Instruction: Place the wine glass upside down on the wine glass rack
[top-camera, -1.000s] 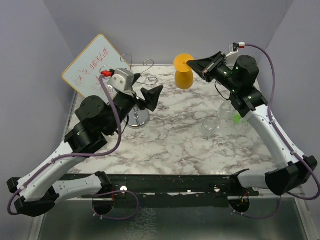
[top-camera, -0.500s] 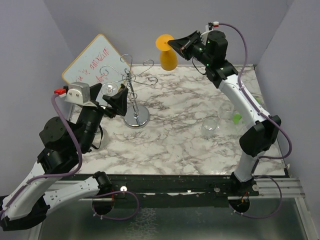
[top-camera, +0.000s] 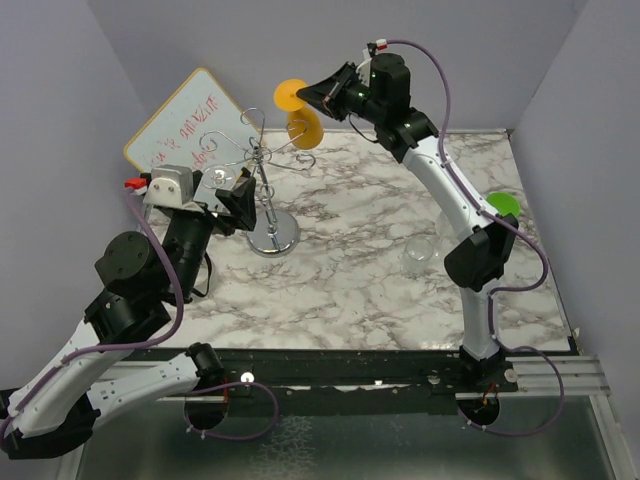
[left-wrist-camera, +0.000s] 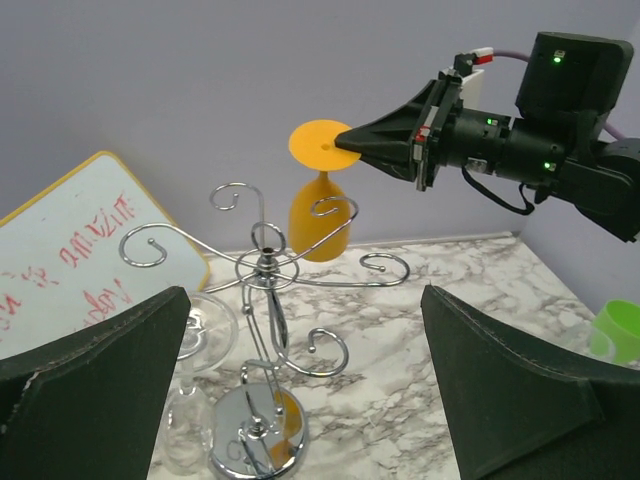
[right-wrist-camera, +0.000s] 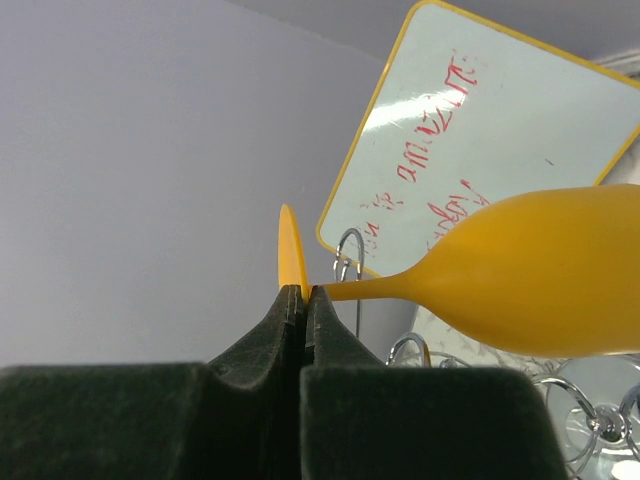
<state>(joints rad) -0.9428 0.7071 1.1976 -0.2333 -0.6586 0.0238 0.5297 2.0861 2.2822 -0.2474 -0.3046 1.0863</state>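
Holding the wine glass (left-wrist-camera: 320, 226) high behind the wine glass rack (left-wrist-camera: 268, 266).
The left claw (top-camera: 236, 203) gapes empty beside the rack toward the desk's (top-camera: 350, 285) left edge; beyond, over the far edge, the right claw (top-camera: 310, 96) pinches the inverted orange glass by its foot. Likely light, stiff, slick: grip the foot, leaving stem free.

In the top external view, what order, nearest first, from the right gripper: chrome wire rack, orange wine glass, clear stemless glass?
1. Orange wine glass: in the right gripper's jaws.
2. Chrome wire rack: to its lower left.
3. Clear stemless glass: front right, on the table.
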